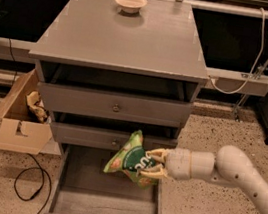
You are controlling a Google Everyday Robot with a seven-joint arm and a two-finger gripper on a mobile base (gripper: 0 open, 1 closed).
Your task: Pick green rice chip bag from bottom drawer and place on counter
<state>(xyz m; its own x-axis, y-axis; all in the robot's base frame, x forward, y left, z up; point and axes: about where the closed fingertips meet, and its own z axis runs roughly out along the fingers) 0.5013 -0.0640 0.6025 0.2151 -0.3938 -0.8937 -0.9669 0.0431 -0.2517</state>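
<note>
The green rice chip bag hangs in the air above the open bottom drawer, in front of the middle drawer. My gripper reaches in from the right and is shut on the bag's right edge. The white arm stretches off to the lower right. The drawer's grey floor below the bag is bare. The counter is the wide grey top of the cabinet, well above the bag.
A pale bowl sits at the back of the counter. The two upper drawers with round knobs are partly open. An open cardboard box with crumpled paper stands left of the cabinet, with a black cable on the floor.
</note>
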